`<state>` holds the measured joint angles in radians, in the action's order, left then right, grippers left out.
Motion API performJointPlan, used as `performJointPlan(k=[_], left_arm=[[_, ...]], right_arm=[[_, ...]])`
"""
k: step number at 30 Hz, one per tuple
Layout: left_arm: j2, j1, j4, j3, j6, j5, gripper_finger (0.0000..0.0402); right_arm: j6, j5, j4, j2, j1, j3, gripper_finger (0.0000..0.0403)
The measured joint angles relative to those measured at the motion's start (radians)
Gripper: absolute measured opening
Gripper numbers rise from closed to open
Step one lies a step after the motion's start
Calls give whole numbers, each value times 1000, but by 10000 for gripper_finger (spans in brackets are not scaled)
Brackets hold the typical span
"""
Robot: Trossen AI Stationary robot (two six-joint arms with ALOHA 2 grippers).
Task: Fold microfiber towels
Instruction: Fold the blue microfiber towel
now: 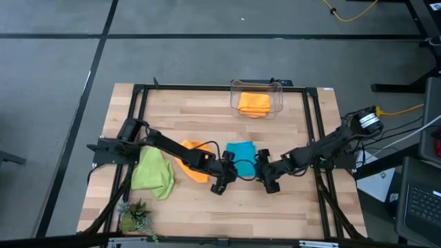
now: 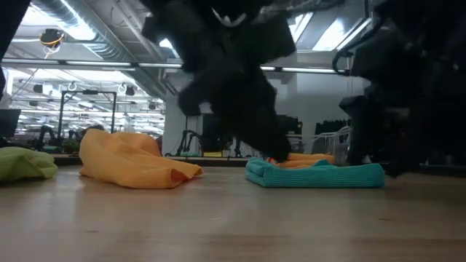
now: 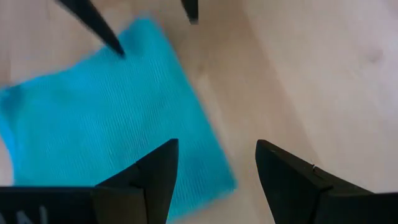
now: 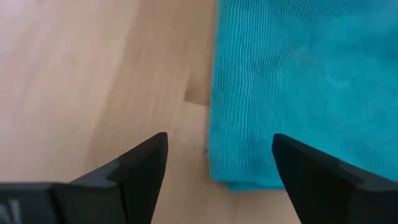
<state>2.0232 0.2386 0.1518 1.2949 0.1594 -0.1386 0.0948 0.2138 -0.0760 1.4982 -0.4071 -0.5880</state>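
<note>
- Four microfiber towels counted in the high view: two orange, one lime green, one turquoise.
- Turquoise towel [image 1: 240, 152] lies folded flat near the centre of the wooden table [image 1: 303, 207]; the low view shows it as a low, neat stack.
- One orange towel [image 1: 193, 161] lies rumpled just at the 9 o'clock side of the turquoise one, partly covered by the left arm.
- Lime green towel [image 1: 153, 172] lies bunched further toward 9 o'clock, just beside that orange towel.
- Second orange towel [image 1: 254, 103] sits folded inside one clear plastic bin [image 1: 279, 91] at the table's 12 o'clock edge.
- Left gripper [image 1: 223, 182] sits near the 7 o'clock corner of the turquoise towel, fingers spread apart and empty; its wrist view shows the towel's corner and bare wood between the fingers.
- Right gripper [image 1: 268, 182] sits near the 5 o'clock corner of the same towel, fingers wide apart, holding nothing; its wrist view shows the towel's edge ahead.
- One small green plant [image 1: 134, 217] stands toward the table's 7 o'clock corner, well apart from the grippers.
- One black frame [image 1: 138, 96] borders the working area.
- Obstruction: in the low view both arms fill the upper middle and right, hiding the far side of the turquoise towel.
</note>
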Motion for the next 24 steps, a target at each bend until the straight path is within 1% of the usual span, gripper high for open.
performJointPlan(k=[2,3,5,9,12,18,24], left_arm=[[10,6,23,-4,1,-2,206],[23,10,3,1,1,-1,206],[27,20,51,-4,7,-2,206],[27,25,33,-2,-6,-1,206],[30,23,43,-2,-18,0,206],[86,15,19,4,-28,26,206],[94,16,20,4,-27,-50,206]], right_arm=[[5,2,-3,23,0,0,291],[5,1,-1,36,0,0,291],[4,0,2,56,0,-3,291],[4,2,5,73,0,-4,287],[5,7,4,73,-1,-4,271],[35,0,3,74,-1,-3,235],[58,-9,2,75,-1,-2,213]])
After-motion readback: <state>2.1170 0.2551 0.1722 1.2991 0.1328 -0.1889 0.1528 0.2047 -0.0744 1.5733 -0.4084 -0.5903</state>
